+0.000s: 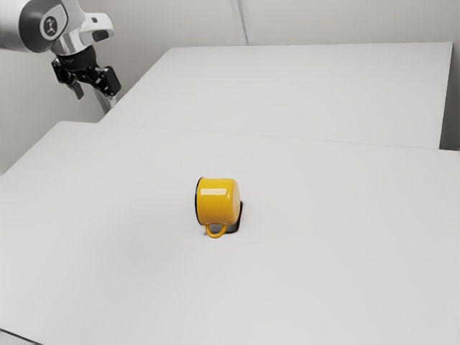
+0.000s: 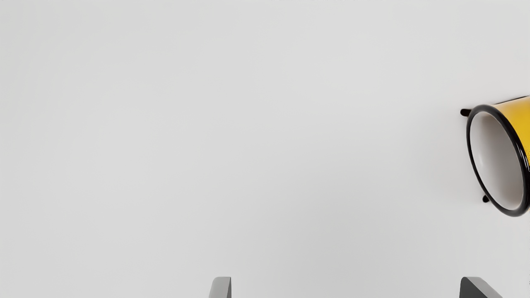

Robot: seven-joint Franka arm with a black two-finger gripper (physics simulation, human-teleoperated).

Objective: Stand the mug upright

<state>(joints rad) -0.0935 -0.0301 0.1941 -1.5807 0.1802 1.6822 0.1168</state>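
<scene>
My gripper (image 1: 90,85) hangs at the upper left of the exterior view, well away from the mug. The yellow mug (image 1: 218,202) with a black rim lies on its side, its mouth toward the exterior view's left and its handle low on the near side. In the wrist view, the gripper (image 2: 345,287) has its two fingertips wide apart with nothing between them. Part of the mug (image 2: 517,124) shows there, its pale inside visible through the round mouth; the rest is cut off.
A small black holder (image 1: 238,220) is under and beside the mug, partly hidden by it. The white table (image 1: 323,266) spreads around them, and a second white surface (image 1: 302,90) stands behind.
</scene>
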